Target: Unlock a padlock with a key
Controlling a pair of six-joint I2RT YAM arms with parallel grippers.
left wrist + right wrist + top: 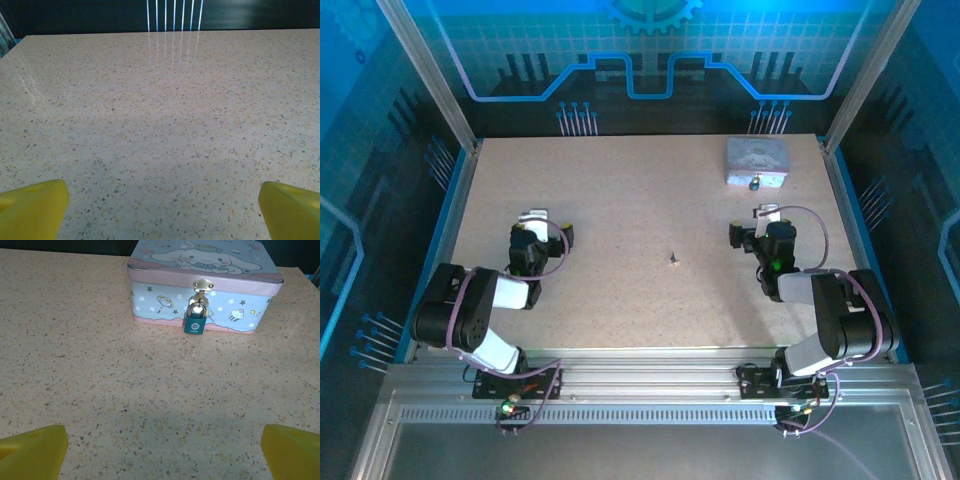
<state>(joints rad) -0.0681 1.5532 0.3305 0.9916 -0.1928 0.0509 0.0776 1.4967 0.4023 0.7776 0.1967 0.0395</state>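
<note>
**Key loose mid-surface; padlock on the tin dead ahead of the right claw.**
The key [674, 259] lies on the surface [620, 180] between the arms. It is to the inner side of the right claw [767, 213] and somewhat nearer it than the left claw [534, 220]. Its long axis is too small to read. Both claws stand wide and empty. Beyond the right claw, the padlock [194, 322] hangs by its shackle from the hasp on the near face of the cartoon-printed tin [165, 295]. Judged: collecting the key comes first.
</note>
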